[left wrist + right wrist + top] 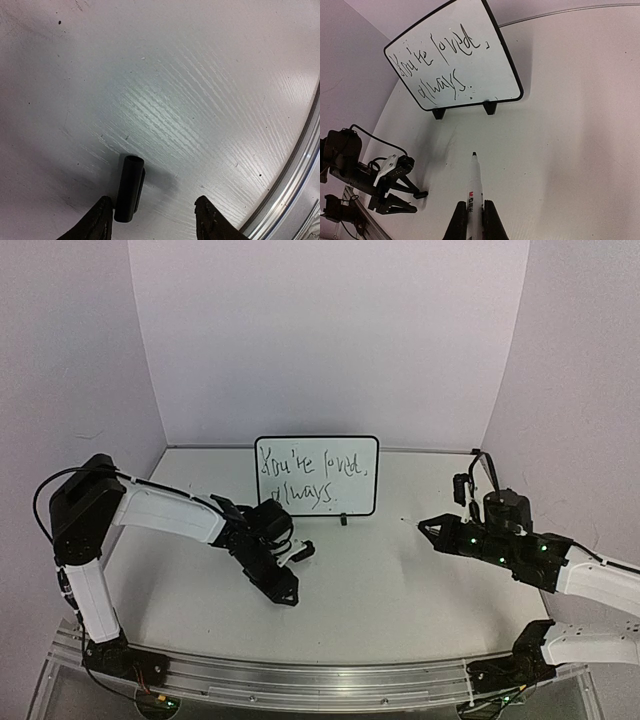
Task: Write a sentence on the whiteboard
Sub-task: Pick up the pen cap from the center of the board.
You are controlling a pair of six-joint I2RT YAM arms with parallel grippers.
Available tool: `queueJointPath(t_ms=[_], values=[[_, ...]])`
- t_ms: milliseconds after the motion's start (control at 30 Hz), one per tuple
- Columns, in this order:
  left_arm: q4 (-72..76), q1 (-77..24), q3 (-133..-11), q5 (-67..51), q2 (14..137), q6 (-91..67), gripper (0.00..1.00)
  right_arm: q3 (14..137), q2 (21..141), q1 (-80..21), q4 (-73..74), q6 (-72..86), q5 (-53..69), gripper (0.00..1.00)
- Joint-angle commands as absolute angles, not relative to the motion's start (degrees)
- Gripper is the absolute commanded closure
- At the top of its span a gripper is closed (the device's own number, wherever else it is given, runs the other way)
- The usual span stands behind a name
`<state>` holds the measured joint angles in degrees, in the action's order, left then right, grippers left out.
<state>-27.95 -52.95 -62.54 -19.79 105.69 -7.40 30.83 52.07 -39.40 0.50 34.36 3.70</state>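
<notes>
The right gripper [475,220] is closed on a white marker [475,192], which is clamped between its 2 fingers with the bare dark tip pointing away from the wrist. The tip is aimed toward the whiteboard [492,75] but is kept well apart from it, over the bare white table [570,150]. Whether the tip is touching the table cannot be told.

The whiteboard is stood upright on 2 small black feet [439,113] near the back of the table, roughly midway between the 2 arms in the top view. The sentence [437,57] is written across it in dark script in 2 lines, "You're loved," above and "always." below. A small stretch of bare white surface is left under the 2nd line.

The left gripper [155,222] is held low over the table on the left side, near the front edge, with its jaws standing apart and nothing clamped. A short black cap [129,187] is seen lying flat on the table between the 2 fingertips, just beside the one on the left of the wrist view and clear of the other. Whether the cap is touched by that fingertip cannot be told. A metal rail [295,170] is seen along the table's near edge, to the right of this gripper in the wrist view.
</notes>
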Motion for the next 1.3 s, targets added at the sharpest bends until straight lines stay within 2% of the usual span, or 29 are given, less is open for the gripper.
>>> queueJointPath(t_ms=[0, 100, 300, 567, 767, 1067, 1267], values=[[-31.1, -54.6, -62.4, -10.5, 104.7, -7.5, 0.48, 31.4, 52.5, -39.4, -0.1, 34.5, 2.6, 1.0], [-31.6, -56.1, -62.9, -5.6, 105.0, -7.6, 0.54, 31.4, 52.4, -39.4, -0.1, 34.5, 2.6, 1.0], [-32.8, -57.6, -63.8, -2.9, 106.7, -7.3, 0.66, 31.3, 52.3, -39.4, -0.1, 34.6, 2.6, 1.0], [-33.0, -58.8, -63.2, -5.5, 107.1, -5.6, 0.86, 31.5, 52.3, -39.3, 1.6, 34.9, 3.8, 1.0], [-31.6, -59.0, -62.3, -7.2, 106.5, -4.9, 1.0, 34.9, 53.4, -39.1, 7.1, 32.2, 12.1, 1.0], [-27.3, -59.5, -60.5, -9.9, 100.3, -3.9, 1.0, 38.4, 60.9, -33.5, 10.2, 28.3, 38.1, 1.0], [-20.5, -60.9, -56.3, -17.9, 91.2, -1.2, 1.0, 39.3, 62.9, -29.6, 10.1, 28.1, 54.7, 1.0]])
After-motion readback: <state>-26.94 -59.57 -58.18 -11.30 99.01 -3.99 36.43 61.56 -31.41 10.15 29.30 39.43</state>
